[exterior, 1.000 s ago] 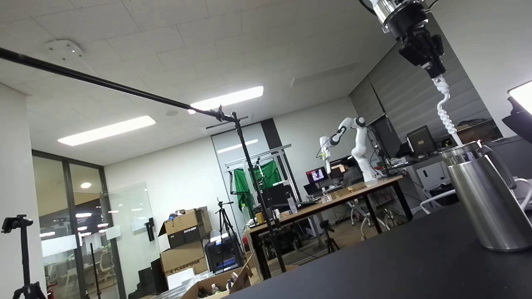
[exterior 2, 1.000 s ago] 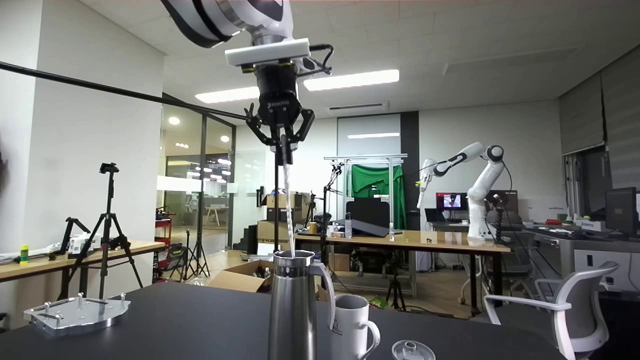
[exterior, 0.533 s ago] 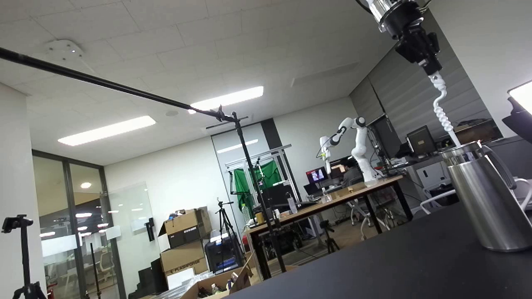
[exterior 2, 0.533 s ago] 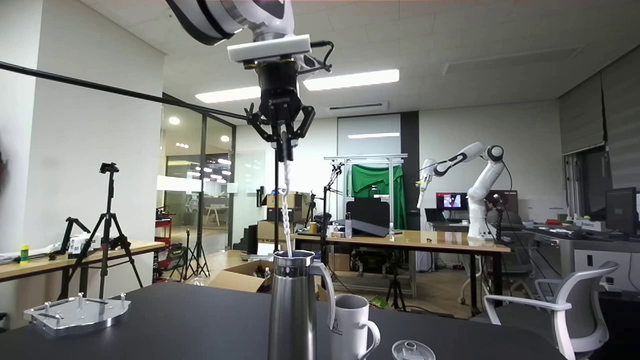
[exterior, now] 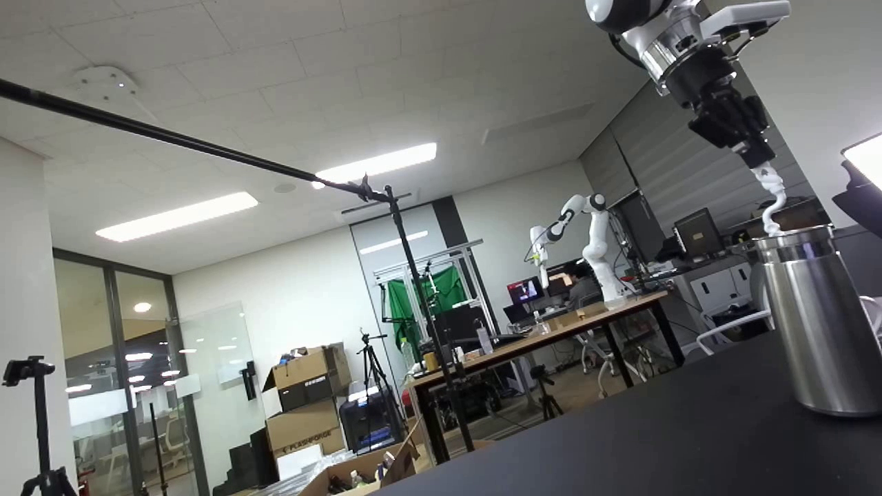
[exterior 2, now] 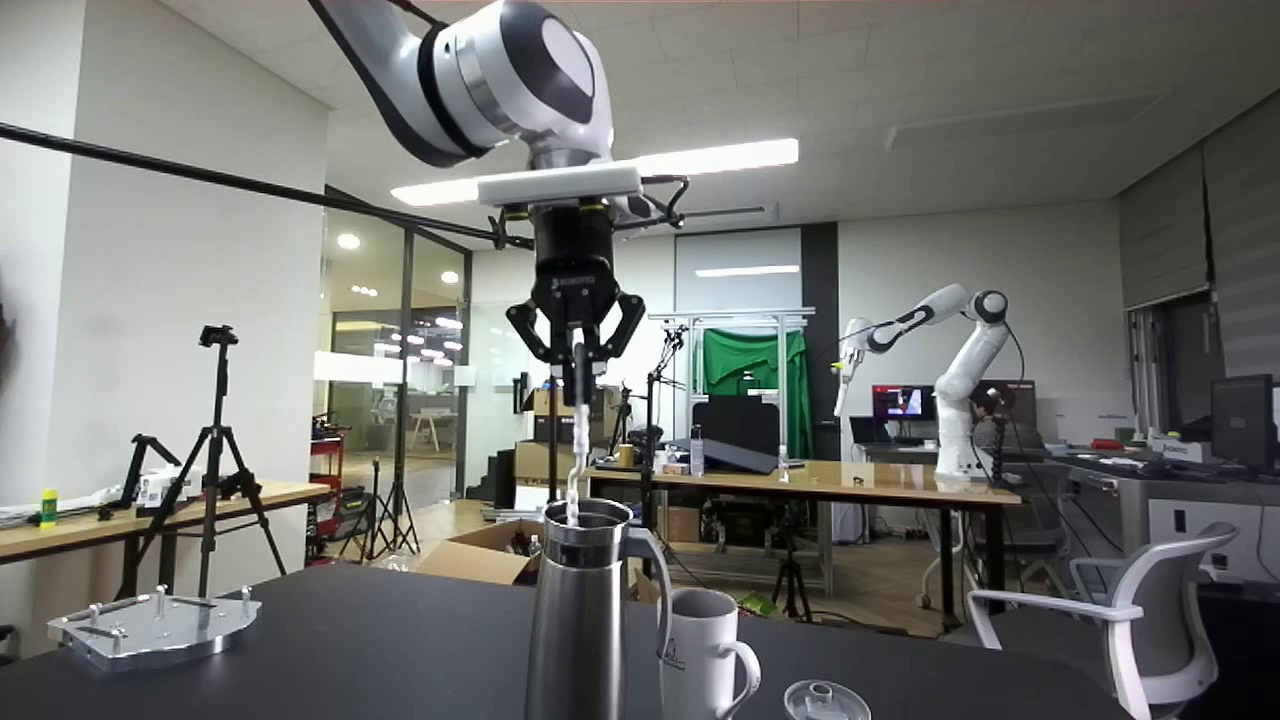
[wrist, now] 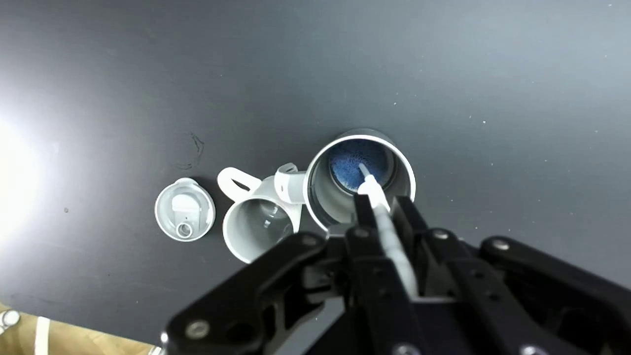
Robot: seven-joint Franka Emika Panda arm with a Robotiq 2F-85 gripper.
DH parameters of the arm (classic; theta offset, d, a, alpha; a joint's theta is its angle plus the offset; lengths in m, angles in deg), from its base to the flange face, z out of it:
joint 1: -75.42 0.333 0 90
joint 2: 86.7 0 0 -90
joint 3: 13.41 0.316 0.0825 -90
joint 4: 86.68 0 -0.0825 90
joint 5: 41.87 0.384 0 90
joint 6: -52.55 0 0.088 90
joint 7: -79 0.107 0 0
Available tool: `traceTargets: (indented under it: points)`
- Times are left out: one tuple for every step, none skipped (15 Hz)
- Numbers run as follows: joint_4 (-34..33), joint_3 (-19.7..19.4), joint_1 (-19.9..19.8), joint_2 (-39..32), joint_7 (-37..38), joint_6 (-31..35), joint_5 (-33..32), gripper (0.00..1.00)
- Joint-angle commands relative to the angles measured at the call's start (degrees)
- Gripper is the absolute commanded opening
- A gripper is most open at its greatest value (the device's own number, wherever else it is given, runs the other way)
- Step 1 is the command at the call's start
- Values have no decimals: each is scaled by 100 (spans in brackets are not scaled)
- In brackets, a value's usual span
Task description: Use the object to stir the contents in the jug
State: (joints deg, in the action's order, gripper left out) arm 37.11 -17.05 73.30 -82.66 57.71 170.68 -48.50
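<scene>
Holds a thin, white, twisty stick [exterior 2: 581, 440] in a black two-finger gripper [wrist: 383, 203]. Clamps tight on the stick's top part. Hangs above a tall, round, silver steel jug [exterior: 823, 331], at the end of a big white & black robot arm [exterior 2: 560, 85]. In both exterior views, points the stick down, w/ its low part inside the jug. In the wrist view, aims the pale tip at dark-blue speckly stuff [wrist: 347, 170] down in the jug. Can't tell re: touching the blue stuff or the jug's wall.

Has the jug standing on a flat black table [exterior 2: 380, 650]. Has a white mug [exterior 2: 695, 655] w/ a curvy handle & a small dark pic just beside the jug. See the jug's pale handle [wrist: 292, 186] reaching over the mug's edge; can't tell re: touching. Near the mug, see a round see-thru lid [wrist: 185, 209] lying flat on the table.

In an exterior view, see a shiny silver metal plate [exterior 2: 150, 632] w/ little pegs at the table's edge, well apart from the jug. Behind, a black three-leg tripod [exterior 2: 214, 438], a gray & white chair [exterior 2: 1165, 620] & a brown cardboard box [exterior 2: 480, 557]. Way back in bkgd, a jointed white robot arm [exterior 2: 965, 380] on a brown wood table [exterior 2: 830, 478].
</scene>
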Motion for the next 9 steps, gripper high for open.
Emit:
traceTargets:
  points:
    - [98,-24,-61,-146,88,125,-19,4]
    - [110,-20,-71,-166,82,148,-19,4]
    - [126,-17,-78,-176,65,189,8,4]
    - [133,-6,-75,-174,66,219,18,4]
    - [137,7,-65,-168,69,245,29,4]
    - [143,24,-51,-157,69,269,35,4]
    - [153,47,-34,-150,97,315,22,4]
    - [169,73,-13,-148,146,382,-30,4]
    - [188,102,12,-145,190,484,-97,4]
